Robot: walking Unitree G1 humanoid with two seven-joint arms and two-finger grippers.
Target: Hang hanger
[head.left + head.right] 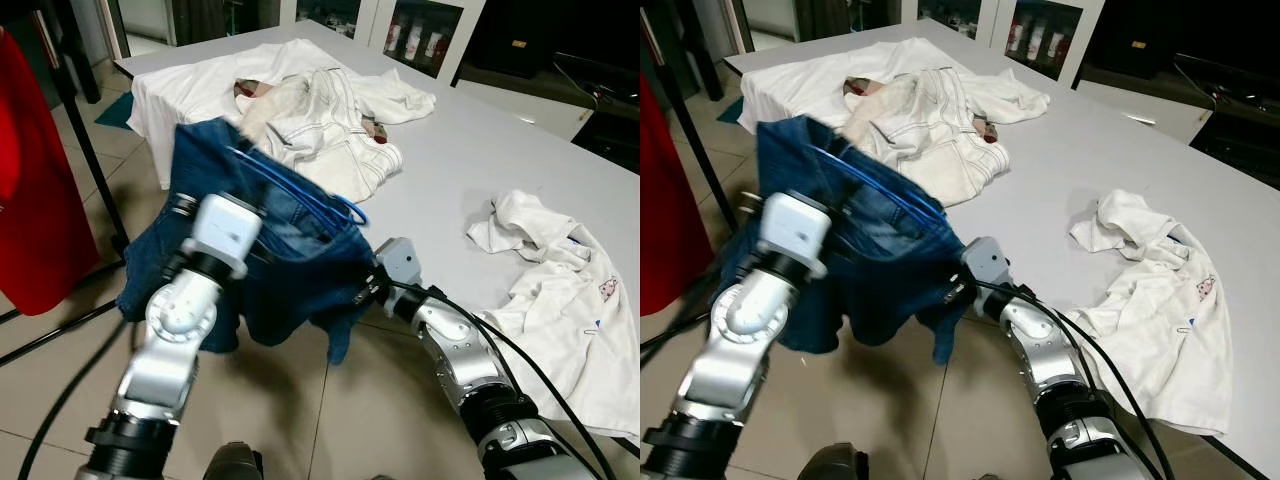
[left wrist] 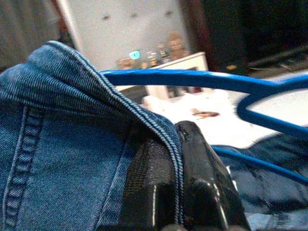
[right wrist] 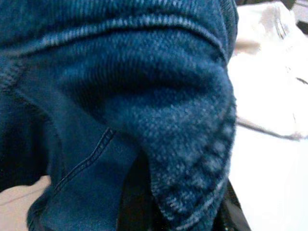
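White tabletop [image 1: 470, 160] carries a heap of pale clothes [image 1: 320, 110] and a white shirt [image 1: 560, 300]. Off its near edge, both arms hold up blue denim jeans [image 1: 270, 270] on a blue hanger [image 1: 300, 190]. Left gripper [image 2: 178, 192] jaws pinch the denim waistband; right gripper [image 1: 365, 290] jaws are buried in denim, state unclear.

The two eye views look forward and down from the robot's head, side by side, onto both silver arms, the grey table [image 1: 480, 170] on the right and the tiled floor [image 1: 300, 410] near. Both share the blue denim garment [image 1: 290, 280], its blue hanger [image 1: 300, 195] and the white clothes [image 1: 940, 130] farther off. The left wrist view sits very close behind denim and hanger, facing the far table. The right wrist view is pressed against denim, with white cloth [image 3: 269, 96] beyond.
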